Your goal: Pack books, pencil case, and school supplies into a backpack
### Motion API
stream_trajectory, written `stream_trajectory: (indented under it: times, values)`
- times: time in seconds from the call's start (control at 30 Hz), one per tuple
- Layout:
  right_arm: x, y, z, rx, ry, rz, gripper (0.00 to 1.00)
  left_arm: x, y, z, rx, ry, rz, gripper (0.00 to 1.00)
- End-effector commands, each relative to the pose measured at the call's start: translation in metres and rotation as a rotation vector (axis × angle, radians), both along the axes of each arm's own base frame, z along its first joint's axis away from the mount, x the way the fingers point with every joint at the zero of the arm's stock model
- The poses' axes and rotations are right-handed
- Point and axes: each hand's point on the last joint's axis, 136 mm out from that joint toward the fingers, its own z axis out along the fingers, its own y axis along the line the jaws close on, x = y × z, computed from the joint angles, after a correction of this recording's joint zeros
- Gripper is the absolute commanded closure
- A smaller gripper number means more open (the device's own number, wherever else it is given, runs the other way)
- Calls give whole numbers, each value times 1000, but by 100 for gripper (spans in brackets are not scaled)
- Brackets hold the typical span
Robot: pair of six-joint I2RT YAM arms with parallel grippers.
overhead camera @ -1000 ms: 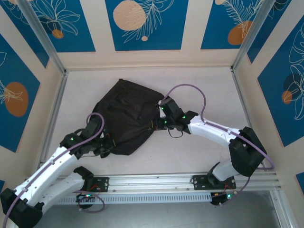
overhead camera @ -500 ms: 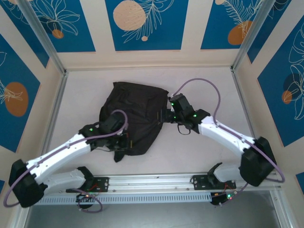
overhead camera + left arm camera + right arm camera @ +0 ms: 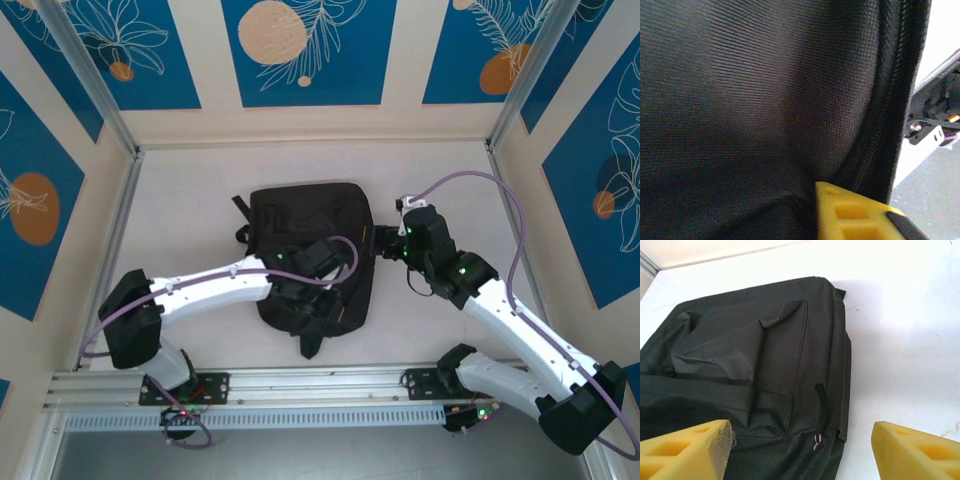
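Observation:
The black backpack (image 3: 300, 225) lies flat in the middle of the white table, with its front pocket (image 3: 755, 365) and a zip pull (image 3: 816, 442) facing my right wrist camera. My right gripper (image 3: 384, 247) is at the backpack's right edge. It stands open (image 3: 802, 442), with both yellow fingers wide apart and nothing between them. My left gripper (image 3: 318, 300) rests on the backpack's near part. One yellow fingertip (image 3: 852, 215) presses against the black fabric (image 3: 765, 100), and its partner is hidden. The books, pencil case and school supplies are hidden.
A loose black strap (image 3: 311, 345) sticks out toward the near edge. An aluminium rail (image 3: 320, 383) runs along the front by the arm bases. Cream and blue walls (image 3: 300, 120) enclose the table at the back and on both sides.
The backpack has shifted right and settled flat. My left arm swung right with it across the table. My right gripper opened, let go of the backpack's edge and drew back to the right.

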Motion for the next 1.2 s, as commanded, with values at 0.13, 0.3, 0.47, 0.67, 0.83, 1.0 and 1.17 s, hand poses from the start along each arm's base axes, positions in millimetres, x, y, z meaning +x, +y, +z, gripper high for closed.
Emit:
stream_trajectory:
  times: [0.13,0.3,0.47,0.67,0.83,1.0,1.17]
  values:
    - [-24,6,1,26,15,127,1,-13,13,52,-143,-146,-194,0]
    - [-24,0,15,35,-14,98,1,36,51,95,-237,-304,10,0]
    - [2,0,36,-11,-175,84,1,127,162,114,62,-755,443,0]
    - [56,-30,40,-296,-413,-62,1,182,230,102,324,-1201,464,0]
    - [69,-56,13,-317,-627,-46,1,214,304,50,275,-1038,705,0]
    - [75,-105,-55,-262,-427,-145,1,219,343,8,328,-977,773,0]
    - [71,-145,-103,-214,-343,-284,1,208,381,-10,377,-1040,1013,0]
